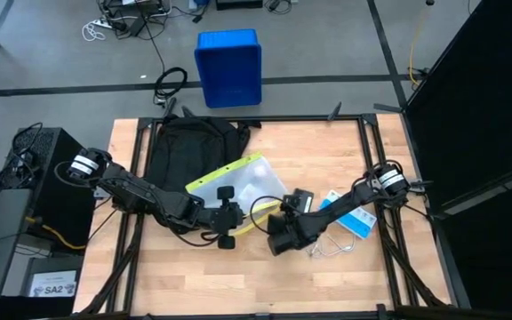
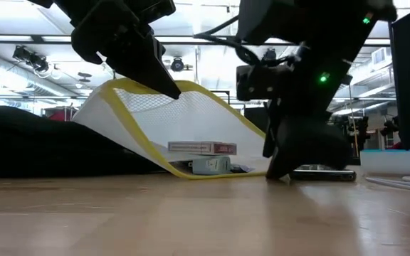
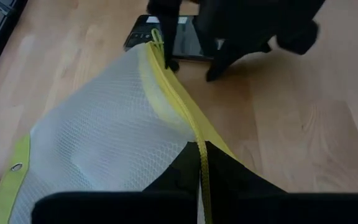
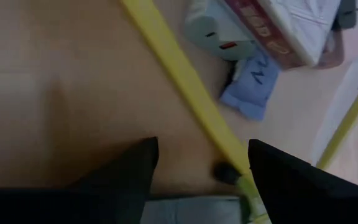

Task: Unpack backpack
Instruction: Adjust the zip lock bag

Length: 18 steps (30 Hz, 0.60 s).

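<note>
A white mesh pouch [image 1: 238, 182] with yellow trim lies in front of the black backpack [image 1: 194, 142], its far end against the backpack. My left gripper [image 2: 168, 87] is shut on the pouch's upper mouth edge and holds the mouth agape. Inside show a red-and-white box [image 2: 201, 147], a pale grey thing [image 2: 209, 165] and a blue packet [image 4: 250, 87]. My right gripper [image 4: 201, 165] stands open, low at the mouth's right corner. The lower yellow edge [image 4: 185, 81] runs between its fingers. My left gripper pinches the pouch's upper yellow mouth edge [image 3: 199, 146] between its two fingers, slanting down from the table's left. That edge is raised above the table while the lower edge [image 2: 191, 173] stays on the wood. Whether my right gripper touches the lower edge, I cannot tell.
A dark flat phone-like thing [image 2: 322, 173] lies on the table just right of the pouch mouth. A blue-and-white pack [image 1: 349, 218] and a thin cable [image 1: 332, 247] lie farther right. A blue bin [image 1: 229, 67] stands on the floor beyond the far edge.
</note>
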### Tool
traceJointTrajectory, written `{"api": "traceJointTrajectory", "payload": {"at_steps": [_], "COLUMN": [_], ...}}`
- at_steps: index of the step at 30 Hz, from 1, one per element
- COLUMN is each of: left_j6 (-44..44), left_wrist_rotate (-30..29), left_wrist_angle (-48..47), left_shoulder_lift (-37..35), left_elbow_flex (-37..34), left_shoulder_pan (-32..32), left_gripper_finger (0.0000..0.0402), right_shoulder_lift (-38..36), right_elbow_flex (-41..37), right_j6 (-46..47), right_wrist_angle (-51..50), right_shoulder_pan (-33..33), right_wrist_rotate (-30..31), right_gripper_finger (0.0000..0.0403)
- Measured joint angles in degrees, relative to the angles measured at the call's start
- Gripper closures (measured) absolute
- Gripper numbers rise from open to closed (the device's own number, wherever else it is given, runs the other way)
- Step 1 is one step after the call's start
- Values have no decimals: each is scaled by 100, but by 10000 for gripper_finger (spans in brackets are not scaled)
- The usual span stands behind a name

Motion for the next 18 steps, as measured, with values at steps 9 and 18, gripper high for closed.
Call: {"api": "traceJointTrajectory", "payload": {"at_steps": [9, 18], "left_j6": [-17, -13], "left_wrist_rotate": [4, 0], "left_wrist_angle": [-8, -23], "left_shoulder_lift": [-2, -2], "left_elbow_flex": [0, 0], "left_shoulder_pan": [0, 4], "left_gripper_finger": [402, 402], "right_shoulder_lift": [19, 13], "right_elbow_flex": [-11, -9], "right_j6": [-406, -574], "right_wrist_angle": [-261, -254], "right_shoulder_pan": [-370, -670], "right_wrist_rotate": [120, -188], "right_gripper_finger": [205, 248]}}
